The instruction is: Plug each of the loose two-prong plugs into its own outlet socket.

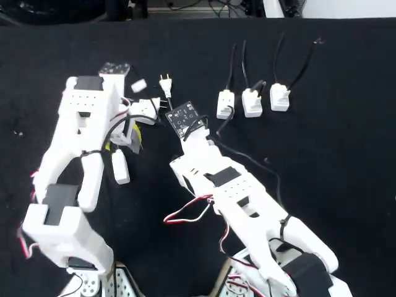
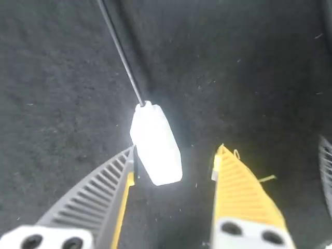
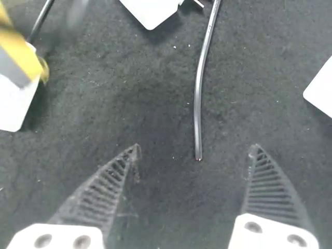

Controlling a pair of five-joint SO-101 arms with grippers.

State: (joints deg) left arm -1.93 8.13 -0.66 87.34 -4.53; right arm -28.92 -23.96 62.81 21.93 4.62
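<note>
- Left gripper [image 2: 176, 149]: angled down, spread wide, straddling plug [image 2: 155, 145], not clamped.
- Plug: white, smooth, black cord [image 2: 122, 57]; on table [image 2: 52, 78], touching one finger.
- Right gripper [image 3: 195, 148]: wide open, empty, near plug.

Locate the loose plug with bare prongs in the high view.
In the high view the loose plug lies on the table toward its far side, left of the three white sockets and just beyond the right arm's wrist.
</note>
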